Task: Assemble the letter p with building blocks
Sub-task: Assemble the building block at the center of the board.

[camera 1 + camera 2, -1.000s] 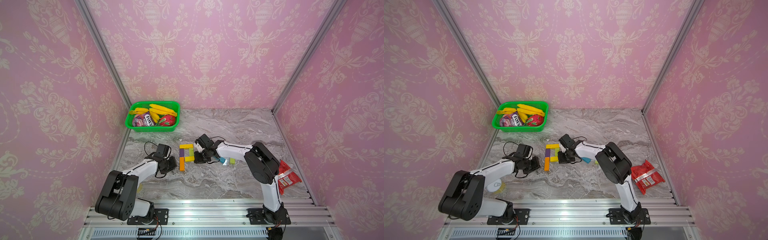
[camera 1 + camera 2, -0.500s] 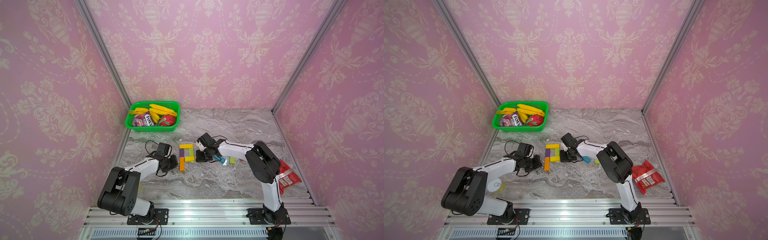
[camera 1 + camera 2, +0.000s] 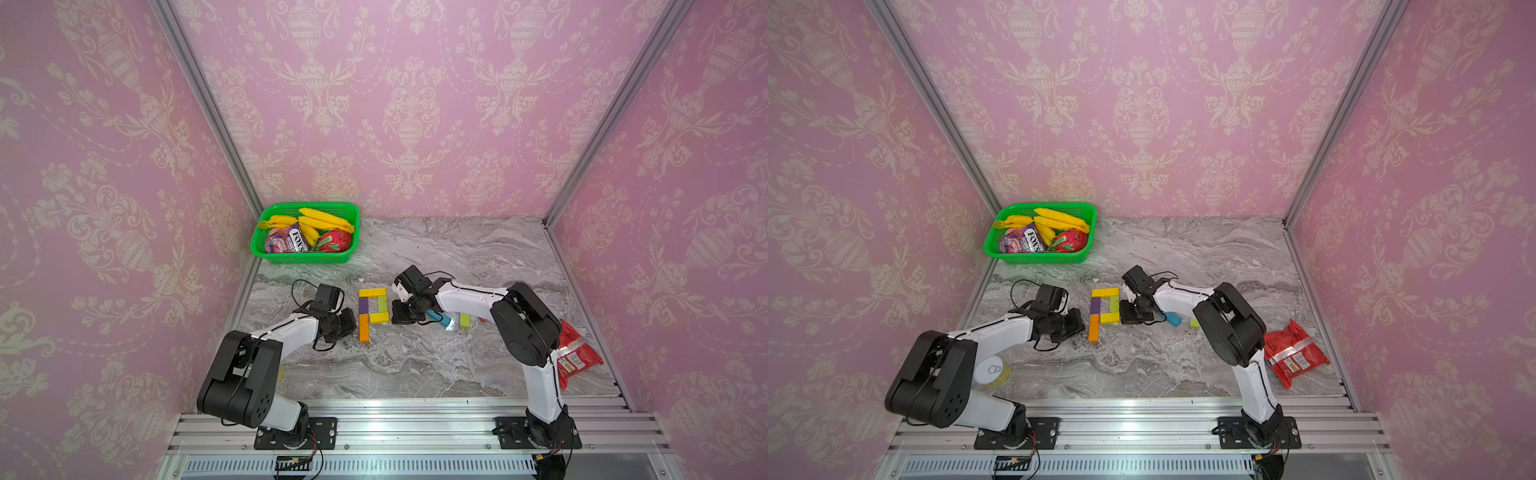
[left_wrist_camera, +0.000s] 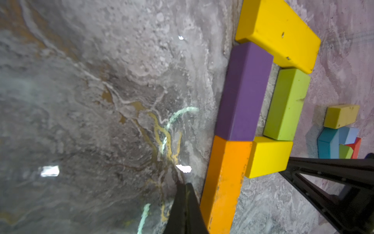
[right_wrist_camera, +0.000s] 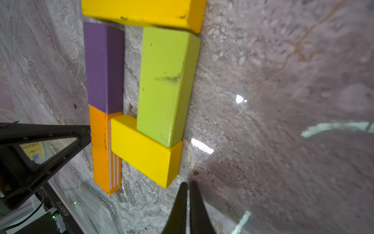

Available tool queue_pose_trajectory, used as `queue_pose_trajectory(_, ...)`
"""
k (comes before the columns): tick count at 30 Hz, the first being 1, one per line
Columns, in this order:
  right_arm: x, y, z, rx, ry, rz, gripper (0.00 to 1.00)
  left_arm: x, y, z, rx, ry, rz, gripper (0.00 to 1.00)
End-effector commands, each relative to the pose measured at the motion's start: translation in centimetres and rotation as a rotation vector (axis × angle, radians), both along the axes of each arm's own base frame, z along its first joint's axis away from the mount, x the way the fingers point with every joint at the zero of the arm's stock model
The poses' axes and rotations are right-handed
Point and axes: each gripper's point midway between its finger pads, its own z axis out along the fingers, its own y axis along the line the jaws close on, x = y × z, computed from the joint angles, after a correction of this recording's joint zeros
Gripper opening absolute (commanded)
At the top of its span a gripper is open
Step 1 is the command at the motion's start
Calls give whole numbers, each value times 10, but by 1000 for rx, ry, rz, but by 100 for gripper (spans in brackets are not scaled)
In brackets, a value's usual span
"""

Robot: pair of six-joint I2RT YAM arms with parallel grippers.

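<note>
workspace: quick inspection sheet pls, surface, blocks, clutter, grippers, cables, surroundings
Surface: marble table, blocks lying flat on it.
Job's things: P laid out: purple block and orange block as stem; top yellow block, lime block, lower yellow block as loop. Spare blocks partly hidden by right arm.
Clutter: basket with bananas; red packet; can by left arm base.
Grippers: left gripper shut, empty, beside orange block; right gripper shut, empty, near lower yellow block.
Cables: black loops at both wrists.
Surroundings: pink walls, metal rail in front.
</note>
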Motion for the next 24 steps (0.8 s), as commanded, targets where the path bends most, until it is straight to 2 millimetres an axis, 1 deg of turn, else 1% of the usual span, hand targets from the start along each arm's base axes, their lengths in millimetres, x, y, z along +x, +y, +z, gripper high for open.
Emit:
queue_pose_trajectory(1,-3,-8,-24,-60,43,-1,10,-1,1,-5,7,27,-5,0)
queue_pose_trajectory(8,-2,-3,-24,-51,47,3,10,0,1,-7,7,28,-6,0)
queue_pose_trajectory(24,-2,-4,-25,-54,51,-1,10,7,-4,-7,-12,23,-10,0)
